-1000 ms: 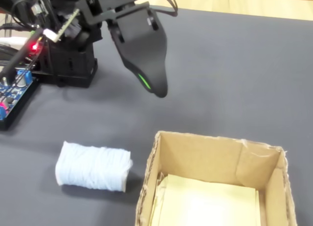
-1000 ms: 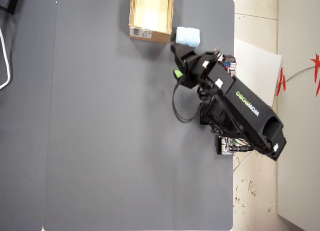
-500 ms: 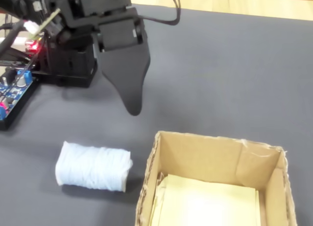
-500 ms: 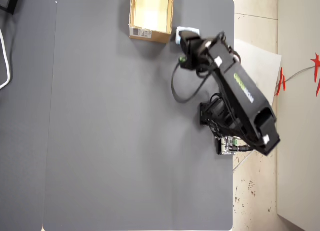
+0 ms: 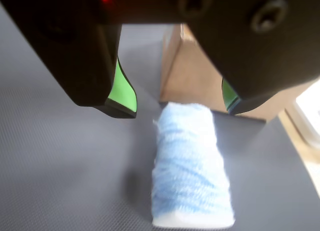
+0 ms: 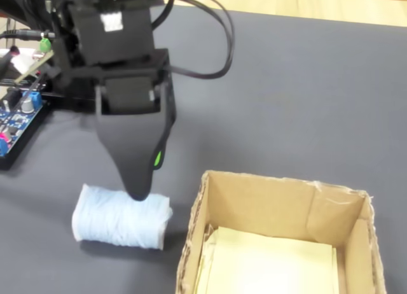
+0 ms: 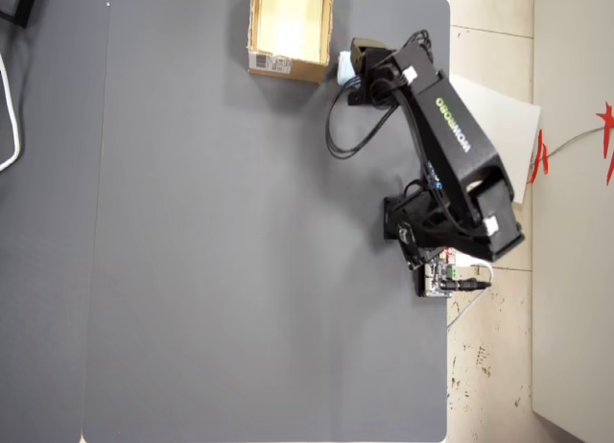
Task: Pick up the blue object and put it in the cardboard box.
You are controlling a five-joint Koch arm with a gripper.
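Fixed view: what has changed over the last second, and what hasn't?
The arm swung left in the fixed view at about the same height, so the tool now hangs open right above the blue object, its tips to either side in the wrist view. Nothing has been taken hold of. The blue object and the cardboard box lie where they were.

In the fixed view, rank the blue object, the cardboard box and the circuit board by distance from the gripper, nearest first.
1. Blue object: right beneath the gripper, whose tip overlaps its top edge.
2. Cardboard box: to the right, beside the blue object.
3. Circuit board: far left edge, by the arm's base.
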